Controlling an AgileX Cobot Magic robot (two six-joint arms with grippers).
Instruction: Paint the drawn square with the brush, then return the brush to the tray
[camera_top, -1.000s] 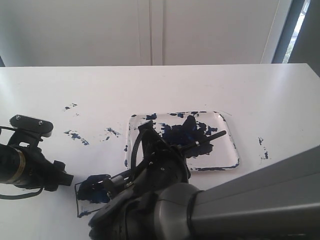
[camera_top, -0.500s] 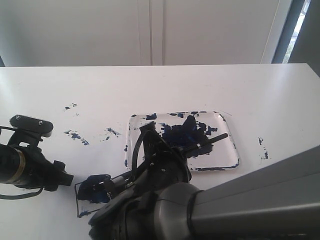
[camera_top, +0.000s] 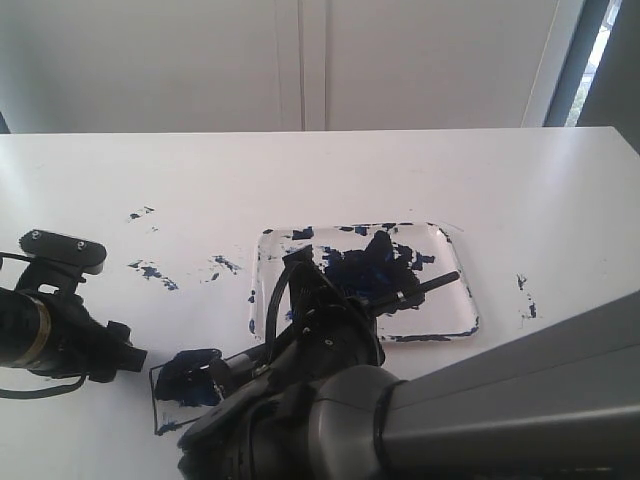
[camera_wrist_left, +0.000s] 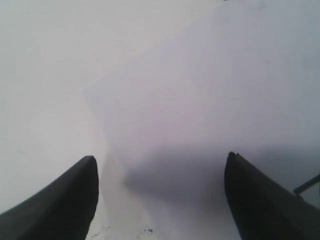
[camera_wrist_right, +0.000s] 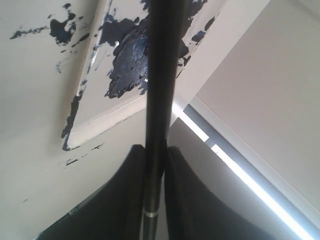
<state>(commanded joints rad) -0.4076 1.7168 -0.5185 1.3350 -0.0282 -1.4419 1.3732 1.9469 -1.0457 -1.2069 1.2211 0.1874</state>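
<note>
Pinches the brush in the right gripper, seen from its wrist and from outside. Holds the left gripper wide, empty.

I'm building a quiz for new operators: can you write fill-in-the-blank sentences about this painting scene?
The right gripper is clamped on the ___.
The left gripper's jaws stand ___, holding nothing.
The drawn square is smeared dark ___ inside.
The brush handle shows over the ___.
Missing words: brush; open; blue; tray.
</note>
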